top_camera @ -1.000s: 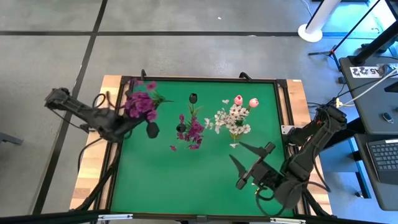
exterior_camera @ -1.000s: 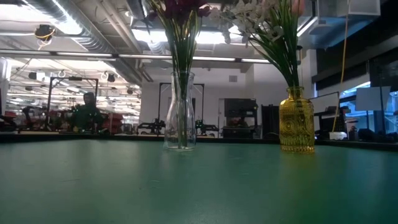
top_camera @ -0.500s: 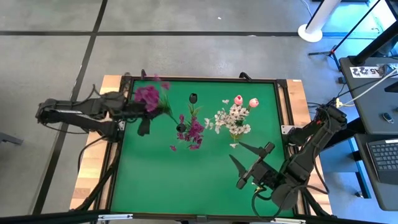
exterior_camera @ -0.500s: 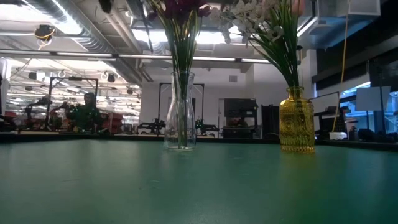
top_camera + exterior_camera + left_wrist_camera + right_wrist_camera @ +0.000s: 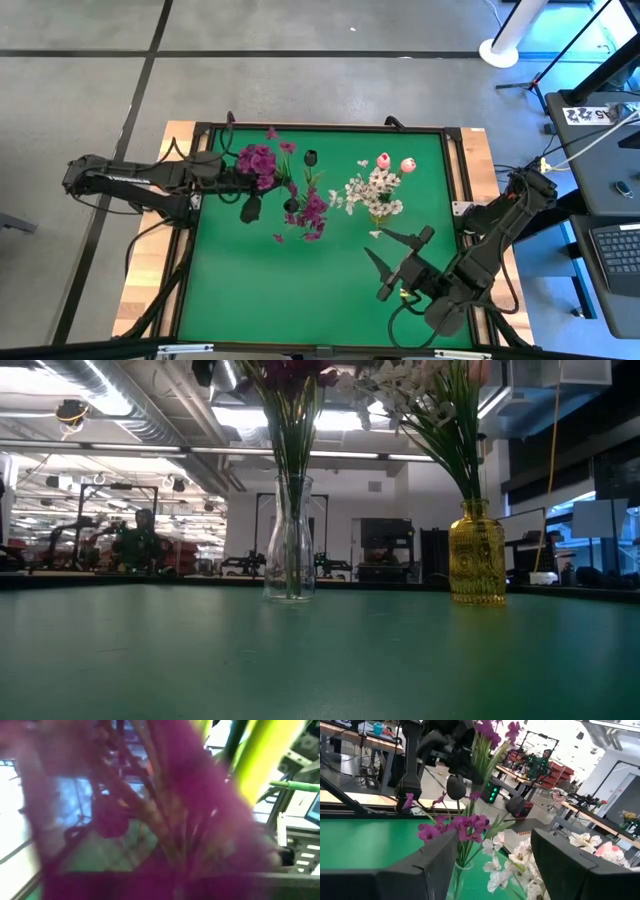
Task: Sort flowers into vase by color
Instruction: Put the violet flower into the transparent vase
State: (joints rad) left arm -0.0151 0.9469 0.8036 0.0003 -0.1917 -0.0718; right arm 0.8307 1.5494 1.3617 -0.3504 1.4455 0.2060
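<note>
The left arm's fingers [image 5: 238,178] are pinched tight on a bunch of purple flowers with green stems [image 5: 258,160], held high just beside the clear glass vase [image 5: 289,540] on the green surface [image 5: 300,290]. The right arm's fingers [image 5: 395,262] wait wide apart, holding nothing.

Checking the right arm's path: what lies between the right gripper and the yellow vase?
In the high view, only bare green mat lies between the open right gripper and the yellow vase.

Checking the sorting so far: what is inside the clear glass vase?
The clear vase holds green stems topped with magenta-purple blooms and two dark buds. The stem count can't be made out, since they overlap.
</note>
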